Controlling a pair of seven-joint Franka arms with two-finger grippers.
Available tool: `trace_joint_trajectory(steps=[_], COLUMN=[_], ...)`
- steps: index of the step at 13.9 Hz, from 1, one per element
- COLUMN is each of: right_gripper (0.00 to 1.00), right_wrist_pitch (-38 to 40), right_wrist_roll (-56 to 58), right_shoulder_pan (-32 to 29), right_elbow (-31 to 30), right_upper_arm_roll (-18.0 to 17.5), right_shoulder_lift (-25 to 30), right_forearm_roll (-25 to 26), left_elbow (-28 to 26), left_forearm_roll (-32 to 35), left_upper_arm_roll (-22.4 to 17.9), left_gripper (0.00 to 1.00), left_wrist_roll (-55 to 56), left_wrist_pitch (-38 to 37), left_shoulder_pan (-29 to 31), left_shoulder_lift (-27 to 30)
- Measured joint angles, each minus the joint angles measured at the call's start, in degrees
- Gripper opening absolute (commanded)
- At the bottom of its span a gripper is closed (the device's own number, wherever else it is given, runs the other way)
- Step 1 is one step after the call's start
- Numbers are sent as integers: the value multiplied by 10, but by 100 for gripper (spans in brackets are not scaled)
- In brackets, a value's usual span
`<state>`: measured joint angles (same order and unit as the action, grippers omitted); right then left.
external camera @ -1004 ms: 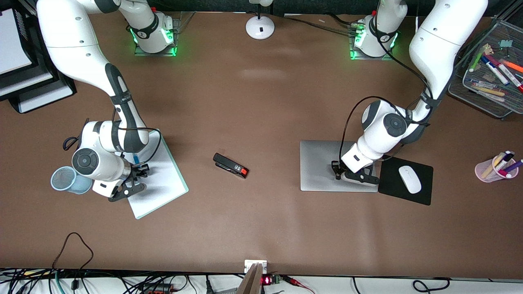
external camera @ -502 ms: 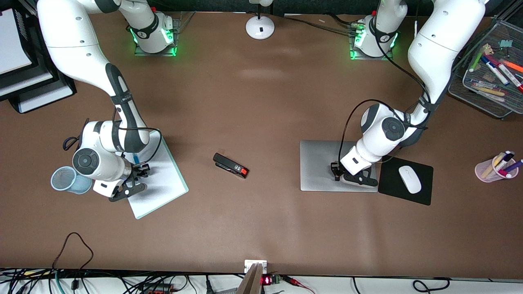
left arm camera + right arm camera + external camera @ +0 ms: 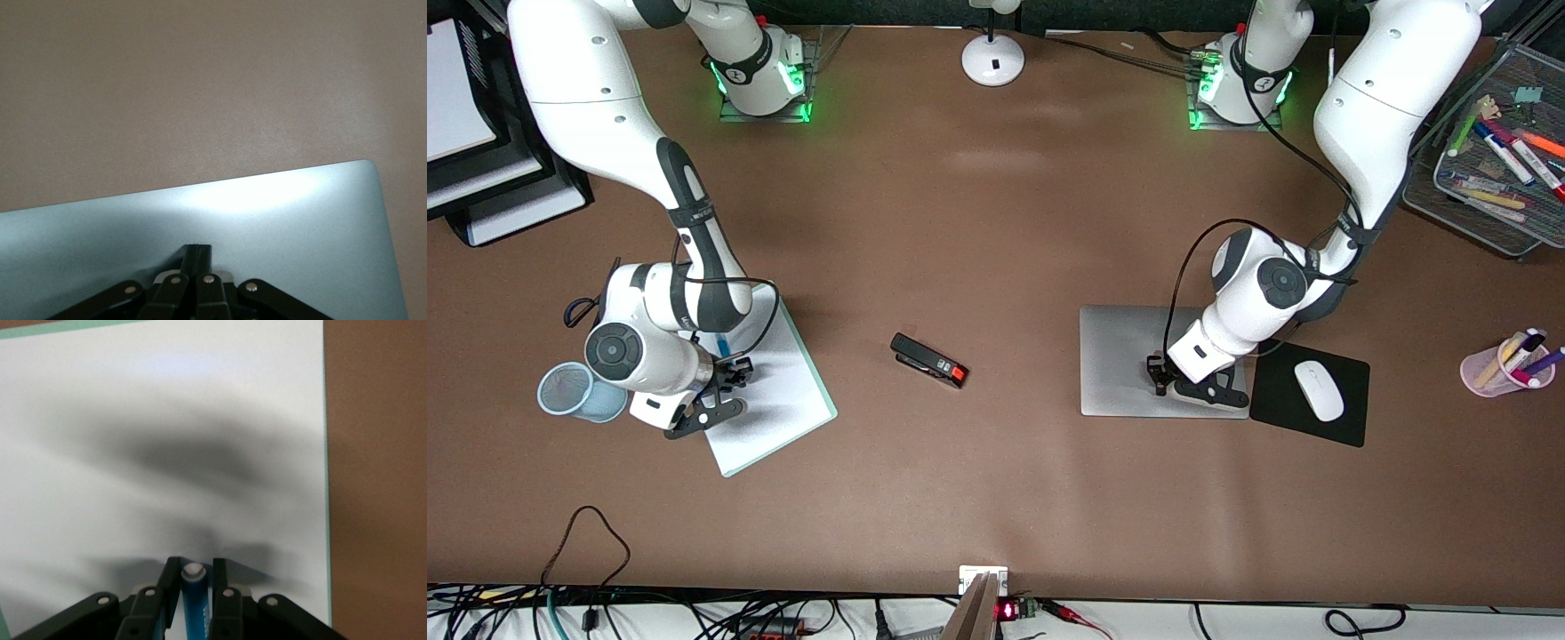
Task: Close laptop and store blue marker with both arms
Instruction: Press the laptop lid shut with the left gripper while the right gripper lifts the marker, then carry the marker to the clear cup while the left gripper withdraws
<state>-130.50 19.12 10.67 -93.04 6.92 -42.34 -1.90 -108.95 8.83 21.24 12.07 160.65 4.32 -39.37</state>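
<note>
On the counter point(image 3: 996, 267) in the front view, the left arm bends down over the closed laptop point(image 3: 1129, 364), its left claw point(image 3: 1199, 384) low on the lid. The right claw point(image 3: 725, 391) hangs over a white pad point(image 3: 783, 391).

Left wrist view: fingers point(image 3: 197, 257) pressed together.

Right wrist view: fingers point(image 3: 172, 577) closing around the blue marker point(image 3: 195, 600).

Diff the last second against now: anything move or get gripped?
The right gripper is closing its fingers around the blue marker over the white pad. The left gripper stayed over the shut laptop lid, fingers shut. Stapler, mouse unchanged.
</note>
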Motion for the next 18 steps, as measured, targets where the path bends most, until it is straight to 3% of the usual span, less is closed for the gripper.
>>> trace_joint_trajectory(steps=[5,10,12,13,14,16,18], right_gripper=[11,1,0,0,0,0,0], right_wrist_pitch=[0,1,10,21,39,80,122], right_wrist_roll=[1,1,3,7,18,59,117], right_shoulder_pan=[0,0,1,1,1,1,-4], right_elbow=[0,10,14,18,23,44,77], right_upper_arm_roll=[0,0,-3,-7,-10,-14,-13], right_shoulder_lift=[0,18,44,60,76,102,119], right_forearm_roll=[0,0,0,0,0,0,-1], left_elbow=[17,63,100,115,124,132,133], left_forearm_roll=[1,1,1,1,1,1,1], left_upper_arm_roll=[-1,0,1,2,3,5,5], left_gripper=[1,10,22,43,73,100,100], left_wrist_roll=[0,0,0,0,0,-8,-22], left_wrist_pitch=[-56,-254,-342,-372,-394,-426,-447], left_shoulder_pan=[2,2,2,2,1,1,1], left_shoulder_lift=[20,110,135,144,152,166,182])
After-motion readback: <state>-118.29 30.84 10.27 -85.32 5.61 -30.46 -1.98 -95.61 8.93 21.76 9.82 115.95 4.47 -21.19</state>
